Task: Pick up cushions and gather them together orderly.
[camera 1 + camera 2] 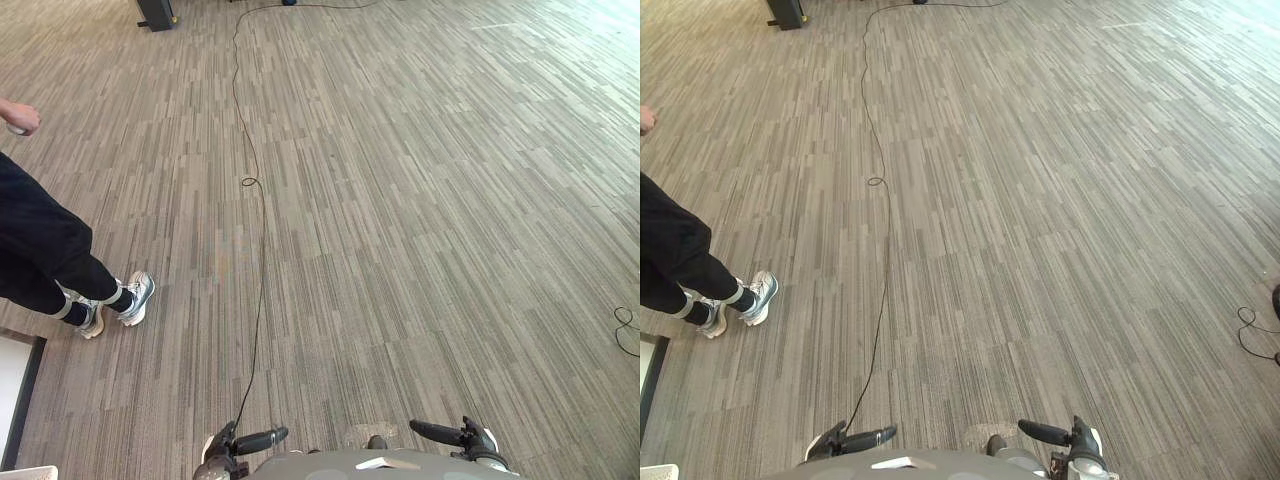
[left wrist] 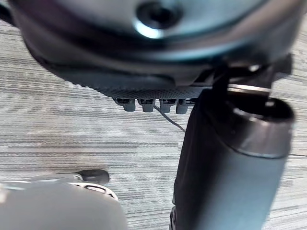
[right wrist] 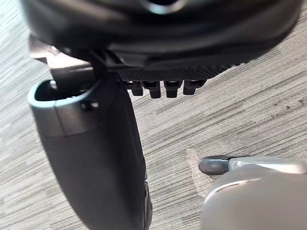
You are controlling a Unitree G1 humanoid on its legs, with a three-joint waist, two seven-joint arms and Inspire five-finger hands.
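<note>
Two hands hang low at the near edge of the head views, the left hand [image 1: 248,441] and the right hand [image 1: 450,434], each with its fingers [image 2: 148,104] lying straight and loose in a row beside the thumb [image 2: 230,167] and nothing held in either; the right wrist view shows the same relaxed spread over bare carpet. Where the cushions lie I cannot tell from here, so the step in hand looks like finding them, and the task seems hardly begun. Ahead stretches the open floor [image 1: 420,200], striped carpet, with a dark stand [image 1: 155,14] at the far left. A person [image 1: 40,250] stands near on the robot's left, shoes [image 1: 135,297] planted on the carpet, and a white-topped, dark-edged thing [image 1: 15,385] sits at the lower left. The likeliest trouble is a turn to the left in search of the cushions: the person is close on that side, and a swinging left arm or a step could strike a leg or that dark edge. A turn made too quickly could also sweep past a cushion low on the floor.
</note>
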